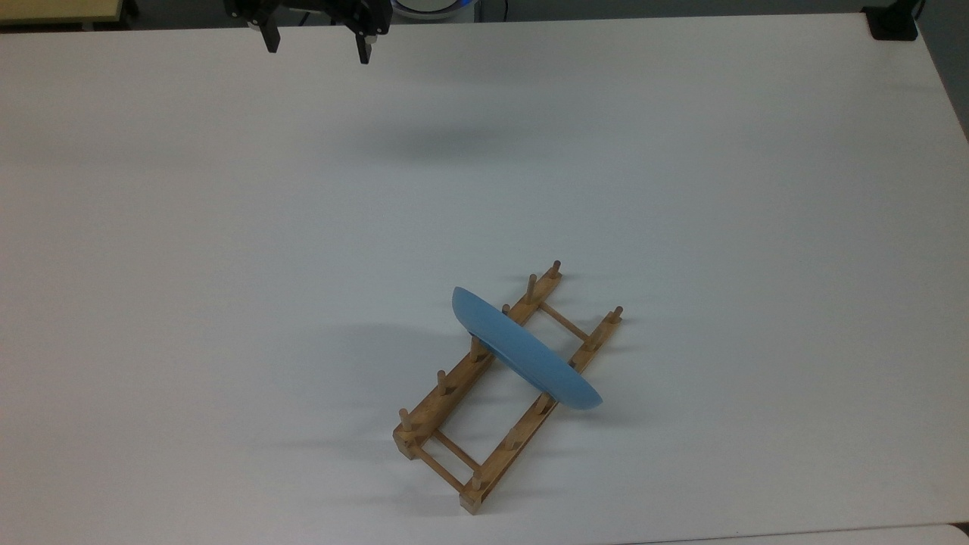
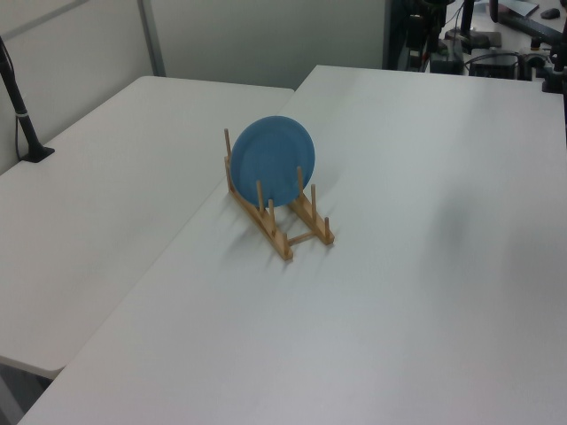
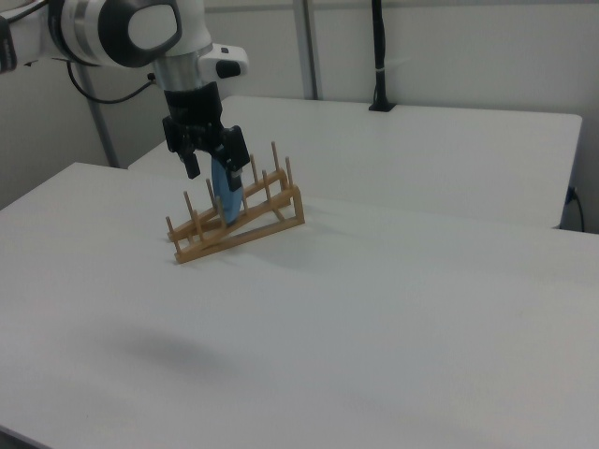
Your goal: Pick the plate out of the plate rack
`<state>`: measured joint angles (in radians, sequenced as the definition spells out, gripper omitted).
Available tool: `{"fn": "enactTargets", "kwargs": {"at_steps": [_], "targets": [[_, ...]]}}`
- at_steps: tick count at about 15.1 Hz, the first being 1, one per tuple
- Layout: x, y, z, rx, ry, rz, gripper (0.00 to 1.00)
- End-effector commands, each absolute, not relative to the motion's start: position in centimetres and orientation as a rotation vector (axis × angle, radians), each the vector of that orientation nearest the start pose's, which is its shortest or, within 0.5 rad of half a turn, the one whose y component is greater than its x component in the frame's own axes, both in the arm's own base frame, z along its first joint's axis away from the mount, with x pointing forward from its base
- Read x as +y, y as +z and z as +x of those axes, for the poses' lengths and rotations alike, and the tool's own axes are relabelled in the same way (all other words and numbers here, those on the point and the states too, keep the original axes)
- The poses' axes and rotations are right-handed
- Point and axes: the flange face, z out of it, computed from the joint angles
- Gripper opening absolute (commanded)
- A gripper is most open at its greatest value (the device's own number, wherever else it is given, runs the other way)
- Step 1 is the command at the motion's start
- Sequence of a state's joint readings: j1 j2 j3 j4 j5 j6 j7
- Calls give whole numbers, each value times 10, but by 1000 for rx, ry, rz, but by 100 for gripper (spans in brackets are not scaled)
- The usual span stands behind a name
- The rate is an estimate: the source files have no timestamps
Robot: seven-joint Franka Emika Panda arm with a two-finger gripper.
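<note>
Top view: one plate [image 1: 526, 353], one plate rack [image 1: 506, 387], one gripper [image 1: 316, 45], all over one white table [image 1: 227, 227]; the plate is light blue, round, smooth and plastic-looking, seen nearly edge-on as a narrow lens; it stands on edge across the rack, slotted between pegs about midway along both rails; the rack is light-brown wood, ladder-shaped, two long rails joined by thin crossbars, running from about 7 o'clock to 1 o'clock; I count six upright pegs on the rail nearer the top view's left, five visible on the other, with part of that rail hidden by the plate; the gripper sits at the table's far edge with its two black fingers [image 1: 269, 38] spread apart and nothing between them; the plate lies well apart from them, toward 5 o'clock.

Left view: one plate [image 2: 273, 162], one rack [image 2: 277, 209]; the plate's round blue face shows a shallow raised rim; it leans slightly, held upright by the pegs; the table top is matte white.

Right view: the gripper [image 3: 213, 155] hangs from a white arm [image 3: 122, 30], fingers parted and empty; the plate [image 3: 227, 194] shows edge-on in the rack [image 3: 239, 213], overlapped by the fingers; how far apart they are cannot be told here.
</note>
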<state>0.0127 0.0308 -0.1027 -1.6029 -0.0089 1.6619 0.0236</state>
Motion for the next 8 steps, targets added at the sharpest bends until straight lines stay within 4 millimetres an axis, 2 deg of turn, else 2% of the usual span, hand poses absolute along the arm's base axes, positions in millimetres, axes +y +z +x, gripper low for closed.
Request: {"fn": "enactTargets", "kwargs": {"at_steps": [1,8], "targets": [[-47,601,567,157,-27,-3135,100],[-47,599,567,167,-20,-3133,100]]}}
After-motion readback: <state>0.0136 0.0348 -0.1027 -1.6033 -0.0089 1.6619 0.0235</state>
